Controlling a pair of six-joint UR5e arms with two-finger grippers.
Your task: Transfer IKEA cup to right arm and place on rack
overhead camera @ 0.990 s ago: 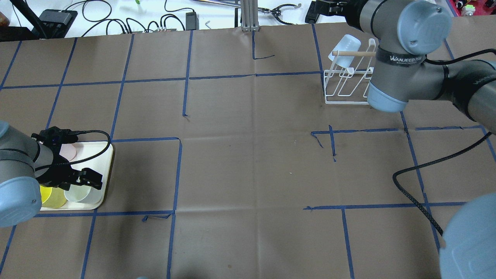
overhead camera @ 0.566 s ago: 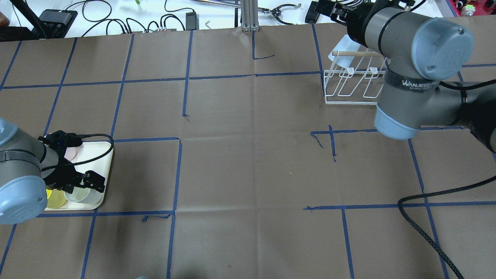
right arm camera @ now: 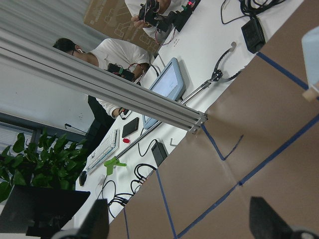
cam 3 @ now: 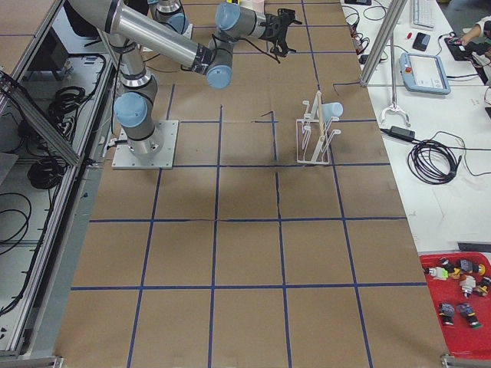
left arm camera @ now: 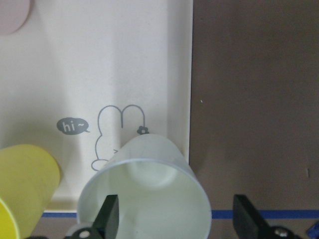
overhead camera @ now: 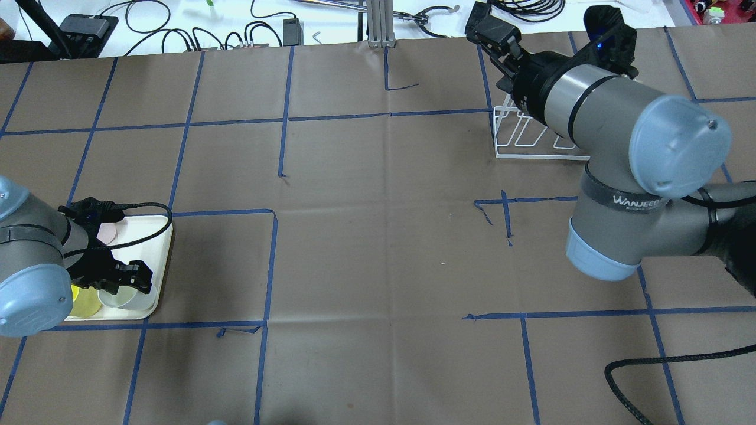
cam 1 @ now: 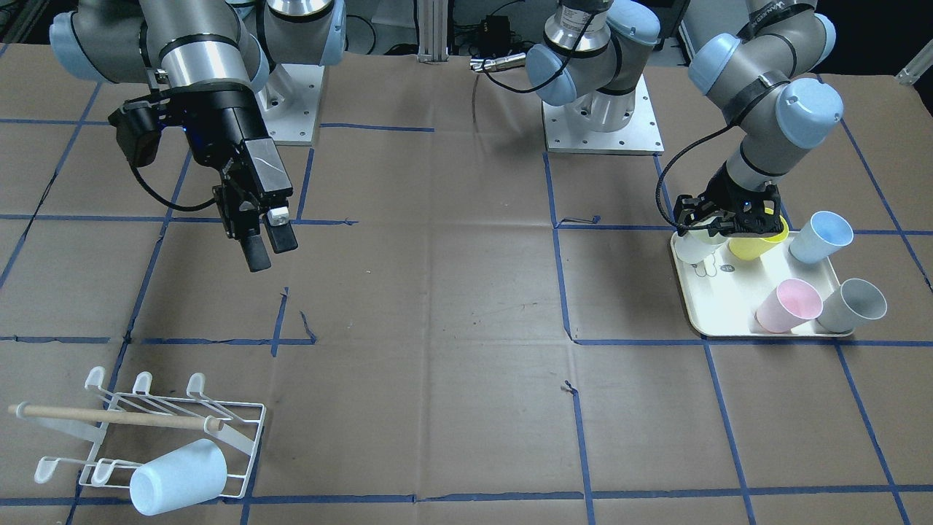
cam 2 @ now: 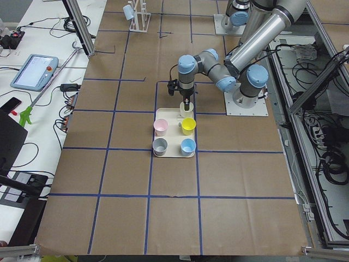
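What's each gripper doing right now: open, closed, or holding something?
Left gripper: open, one finger inside the white cup, the other outside it, not clamped.
Right gripper: open, holding nothing.

The tray lies on the bench at the robot's left side, with five cups in it. The rack stands at the robot's right, near the far edge. One cup sits on its far row, at the end toward the bench middle.

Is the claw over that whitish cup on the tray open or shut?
Open. In the wrist view the left claw's fingers stand wide apart, one over the cup's mouth, one outside its wall.
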